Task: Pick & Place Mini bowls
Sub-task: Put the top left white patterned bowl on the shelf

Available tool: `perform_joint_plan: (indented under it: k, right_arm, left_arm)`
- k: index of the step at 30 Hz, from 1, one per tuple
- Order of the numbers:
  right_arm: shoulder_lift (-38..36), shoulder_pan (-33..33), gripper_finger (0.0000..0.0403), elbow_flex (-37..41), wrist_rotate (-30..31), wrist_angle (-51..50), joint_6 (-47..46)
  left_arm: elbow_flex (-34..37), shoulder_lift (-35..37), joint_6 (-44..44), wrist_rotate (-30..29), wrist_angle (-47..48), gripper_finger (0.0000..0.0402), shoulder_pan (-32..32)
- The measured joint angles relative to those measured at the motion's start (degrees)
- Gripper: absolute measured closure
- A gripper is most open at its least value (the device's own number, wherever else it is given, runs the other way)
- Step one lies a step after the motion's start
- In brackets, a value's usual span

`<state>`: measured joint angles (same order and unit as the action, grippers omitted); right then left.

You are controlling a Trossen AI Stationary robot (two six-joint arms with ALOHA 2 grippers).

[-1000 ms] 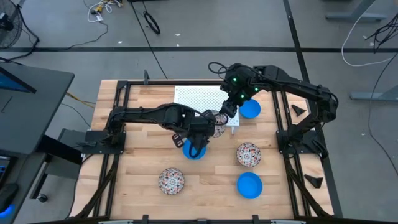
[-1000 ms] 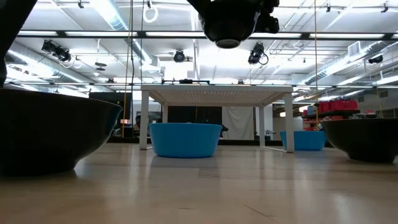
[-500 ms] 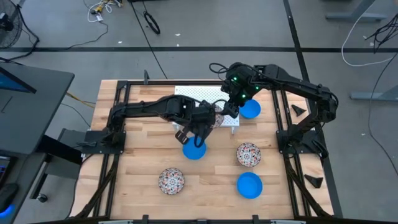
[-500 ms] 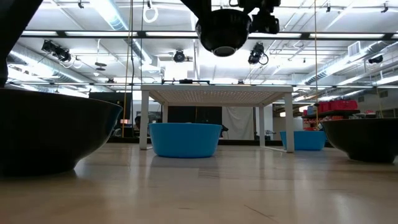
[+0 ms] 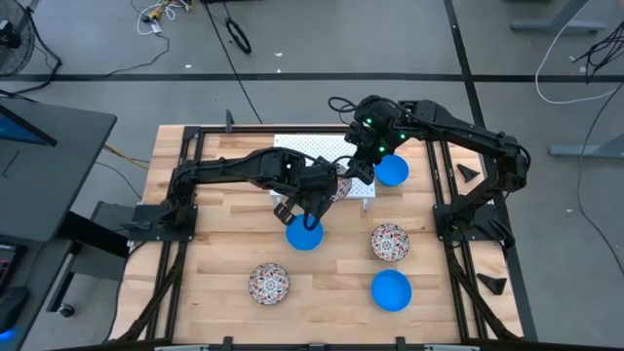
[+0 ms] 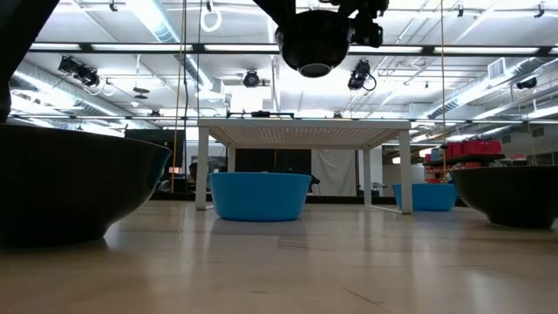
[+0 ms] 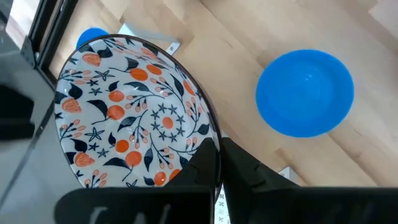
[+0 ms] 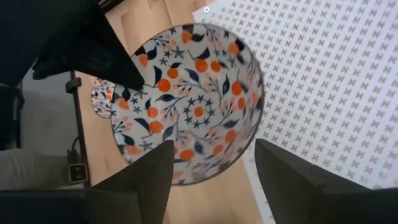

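Handover of a floral bowl (image 7: pixel 134 115) above the rack (image 5: pixel 310 150).

Left gripper (image 5: pixel 327 190) clamps the bowl's rim (one finger (image 7: pixel 245 171) inside, bowl held in the air, clear in the low view). Right gripper (image 5: pixel 359 168) hovers just beside it, fingers (image 8: pixel 289 171) spread wide with the bowl beyond their tips, not yet pinching. Step looks like a mid-air pass from left to right, or a joint placing on the rack; can't tell which. Next the right should close on the far rim before the left lets go. Other bowls rest on the table (image 5: pixel 224 244): blue bowl (image 5: pixel 304 235) under the left arm, another blue by the rack, a floral and blue pair right, one floral front-left.
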<state>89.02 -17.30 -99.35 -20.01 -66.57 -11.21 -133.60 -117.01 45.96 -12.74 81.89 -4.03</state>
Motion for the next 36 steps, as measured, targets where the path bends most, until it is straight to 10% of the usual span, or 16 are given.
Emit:
perform_joint_plan:
  k: [36]
  right_arm:
    - [5.4, -3.3, 0.0177, 0.0, -4.1, 3.9, -5.9]
  left_arm:
    - [0.0, 0.5, 12.1, -1.1, 0.7, 0.0391, -3.3]
